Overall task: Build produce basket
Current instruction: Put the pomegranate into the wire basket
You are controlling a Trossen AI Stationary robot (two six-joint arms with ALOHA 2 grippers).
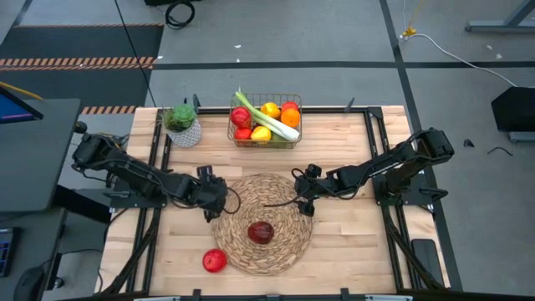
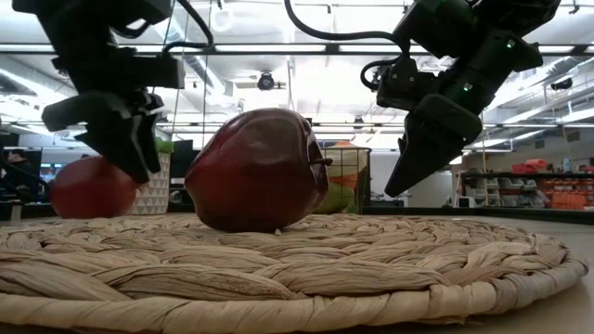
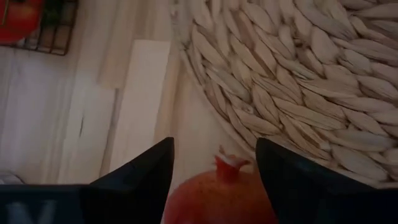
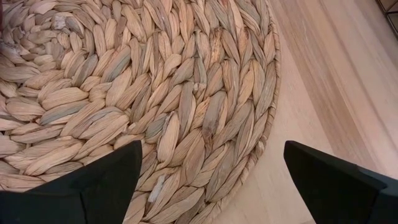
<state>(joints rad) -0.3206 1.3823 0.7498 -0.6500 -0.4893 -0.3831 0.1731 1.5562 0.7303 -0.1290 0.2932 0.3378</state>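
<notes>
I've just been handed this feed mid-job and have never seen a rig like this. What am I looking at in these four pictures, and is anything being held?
You are looking at two dark robot arms working at a wooden table. One picture looks straight down from above, one looks level across the tabletop, and the other two come from a camera on each arm's wrist.

At the back stand a wire basket, already holding fruit and a leek, and a potted plant. In the middle lies a round woven mat with a dark red fruit on it. A brighter red fruit lies just off the mat.

The right end effector hangs open over the mat and holds nothing. The left end effector is at the mat's left edge, right over a crowned red fruit. It is not gripping that fruit.
</notes>
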